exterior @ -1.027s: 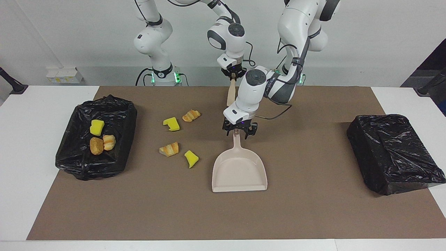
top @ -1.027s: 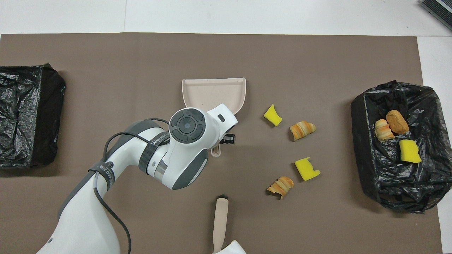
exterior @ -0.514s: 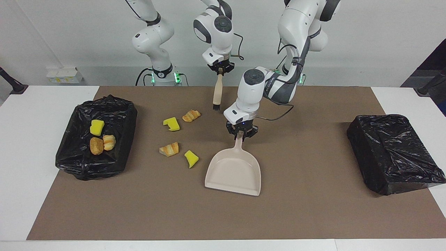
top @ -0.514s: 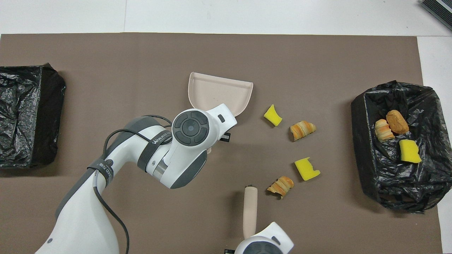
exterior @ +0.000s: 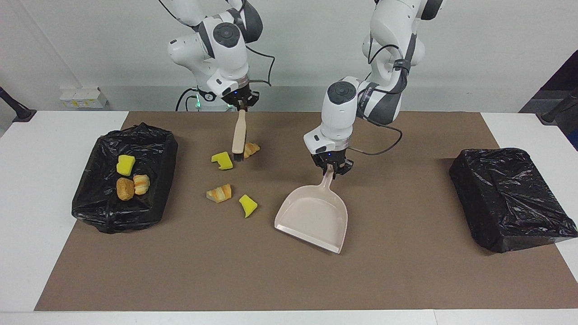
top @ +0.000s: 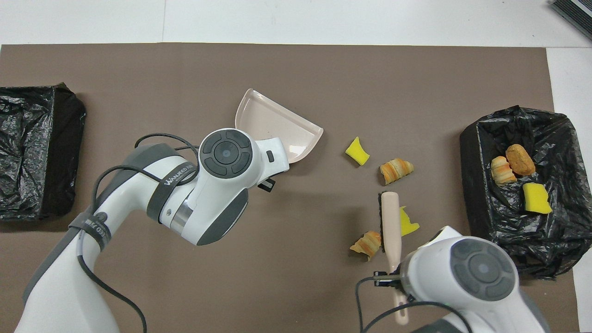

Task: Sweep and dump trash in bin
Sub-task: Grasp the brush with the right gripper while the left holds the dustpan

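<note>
1. A brown mat (exterior: 406, 280) covers most of the white table (exterior: 27, 253). A black-bagged bin (exterior: 122, 149) sits at the edge toward the right arm's end; a second bagged bin (exterior: 510, 198), its plastic pulled over the top, sits at the edge toward the left arm's end.
2. The trash is split. Three scraps lie in the open bin: a yellow sponge chunk (exterior: 125, 164), a brown bread roll (exterior: 125, 188) and a striped croissant piece (exterior: 142, 184).
3. Four scraps lie on the mat between that bin and the dustpan (exterior: 314, 221): a sponge chunk (exterior: 222, 160), a croissant piece (exterior: 253, 148), a second croissant piece (exterior: 219, 192) and a second sponge chunk (exterior: 248, 205).
4. The left gripper (exterior: 332, 170) is clamped on the dustpan's handle, near the mat's middle. The pan is smooth beige plastic, flat-bottomed with a raised rim, tilted with its mouth turned away from the robots.
5. The right gripper (exterior: 242, 102) grips the top of a brush (exterior: 238, 133) with a pale rounded handle and dark bristles. The brush hangs over the two scraps nearest the robots.
6. The facing view shows both grips plainly; whether the bristles touch the mat I cannot tell.
7. In the overhead view the left arm's wrist (top: 226, 152) covers the pan's handle, and the brush handle (top: 391, 222) covers part of the sponge chunk (top: 409, 224) beside it.
8. The overhead view shows the open bin's crinkled, glossy liner (top: 555, 240) and its three scraps well apart from the loose ones.
</note>
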